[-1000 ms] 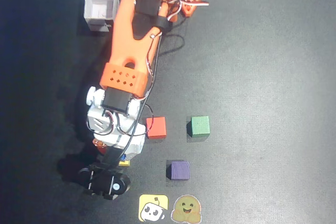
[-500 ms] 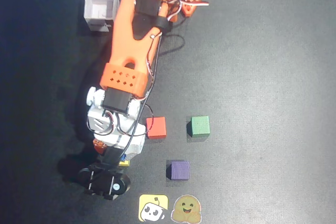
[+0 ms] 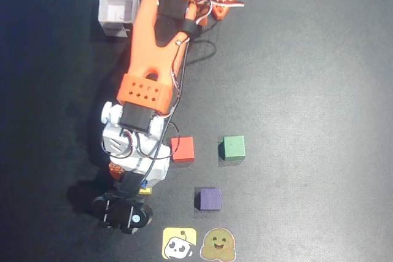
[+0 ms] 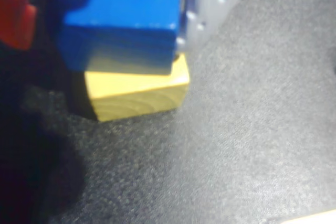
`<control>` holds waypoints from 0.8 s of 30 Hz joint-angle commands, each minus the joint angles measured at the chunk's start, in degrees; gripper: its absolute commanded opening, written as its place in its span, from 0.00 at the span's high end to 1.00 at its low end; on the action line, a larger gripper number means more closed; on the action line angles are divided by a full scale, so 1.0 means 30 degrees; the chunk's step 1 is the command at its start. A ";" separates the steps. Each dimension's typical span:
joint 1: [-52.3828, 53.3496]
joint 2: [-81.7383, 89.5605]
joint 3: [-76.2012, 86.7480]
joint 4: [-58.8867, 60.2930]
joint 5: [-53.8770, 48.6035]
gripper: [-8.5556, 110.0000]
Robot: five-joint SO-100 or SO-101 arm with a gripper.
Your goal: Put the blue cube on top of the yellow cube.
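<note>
From the wrist view I see the blue cube [image 4: 123, 22] sitting on the yellow cube [image 4: 137, 90], overhanging slightly left, on the bench [image 4: 252, 129]. My claw [image 4: 113, 3] is part open; next comes release, straight up.

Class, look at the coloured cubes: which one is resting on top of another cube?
The blue cube: it sits on the yellow cube, while the red, green and purple cubes lie singly on the mat.

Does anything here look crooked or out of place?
Slightly. In the wrist view the blue cube sits over the yellow cube but not squarely: yellow pokes out at the right corner. The red, green and purple cubes lie flat and apart, undisturbed.
</note>
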 commanded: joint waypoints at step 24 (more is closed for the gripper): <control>-0.0381 0.7207 0.4658 -0.0820 -0.0527 0.77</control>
